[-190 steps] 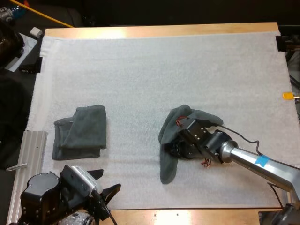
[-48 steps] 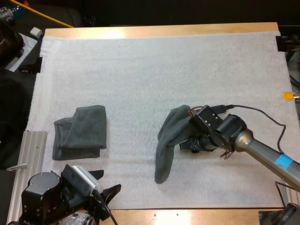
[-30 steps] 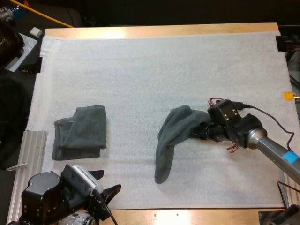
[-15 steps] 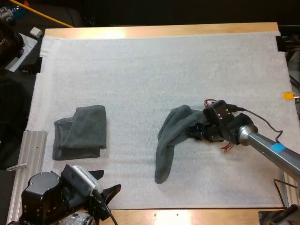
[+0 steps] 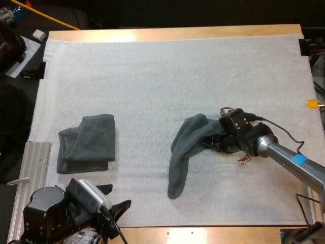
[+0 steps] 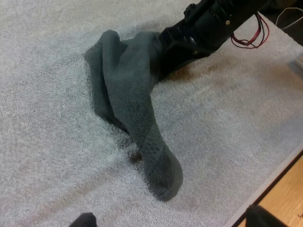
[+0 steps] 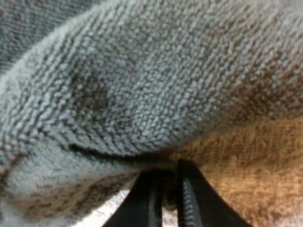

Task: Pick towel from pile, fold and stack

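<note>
A crumpled dark grey-green towel lies right of the mat's middle, with a long tail trailing toward the near edge. My right gripper lies low at the towel's right edge. Its fingers are pinched together on a fold of the cloth. A folded towel rests on the left of the mat. My left gripper hovers open at the near left, well short of both towels. The left wrist view has the crumpled towel with the right gripper at its far edge, and my own fingertips stand wide apart.
A ribbed metal plate lies along the mat's near left corner beside the folded towel. The white mat stretches bare across the far half. Its near edge and the wooden table rim run close in front of the towel's tail.
The right gripper drew the towel's edge out to the right, then came back a little to the left. The towel's tail and the folded towel stayed put. The left arm did not move.
</note>
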